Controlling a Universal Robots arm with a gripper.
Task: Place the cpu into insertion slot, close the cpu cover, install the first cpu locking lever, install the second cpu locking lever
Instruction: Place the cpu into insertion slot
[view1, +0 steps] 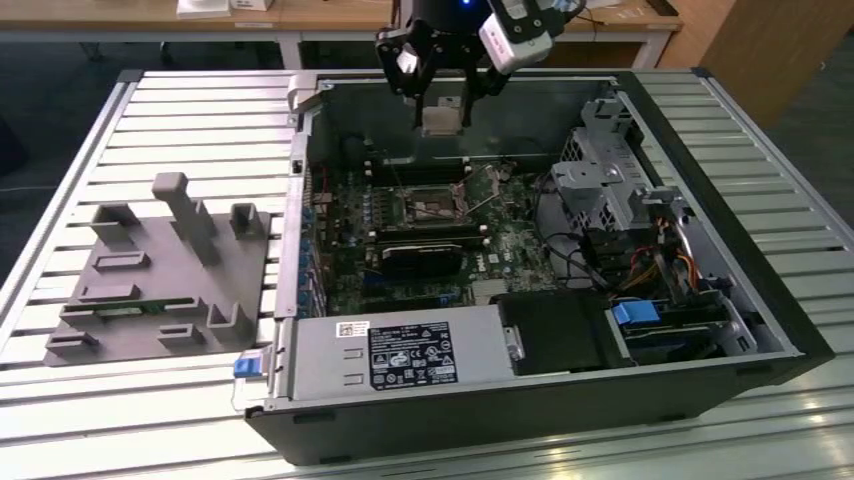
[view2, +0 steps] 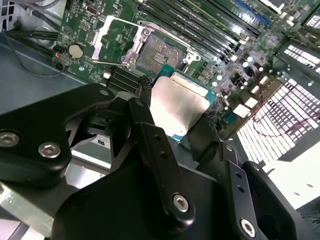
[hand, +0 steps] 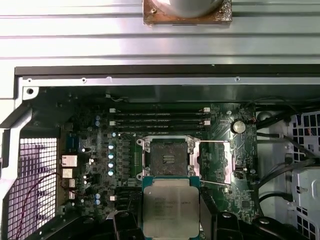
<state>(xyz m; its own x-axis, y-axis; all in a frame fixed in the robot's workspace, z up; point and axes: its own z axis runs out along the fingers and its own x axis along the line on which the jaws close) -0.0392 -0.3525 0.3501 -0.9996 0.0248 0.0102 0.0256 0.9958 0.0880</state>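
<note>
While the end effector (view1: 442, 112) is clamped on the cpu (hand: 171, 205), the chip hangs up over the slot (hand: 169, 157), clearly not touching it. Slot's bare with pins showing, and the cover (hand: 214, 160) lies flipped open right beside the slot.

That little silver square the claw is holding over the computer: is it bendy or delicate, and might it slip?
Probably stiff: the cpu looks perfectly flat though the gripper pinches just its two edges. Likely light, being thin and small. Its smooth metal top looks slippery, and so thin a plate may be fragile if dropped.
</note>
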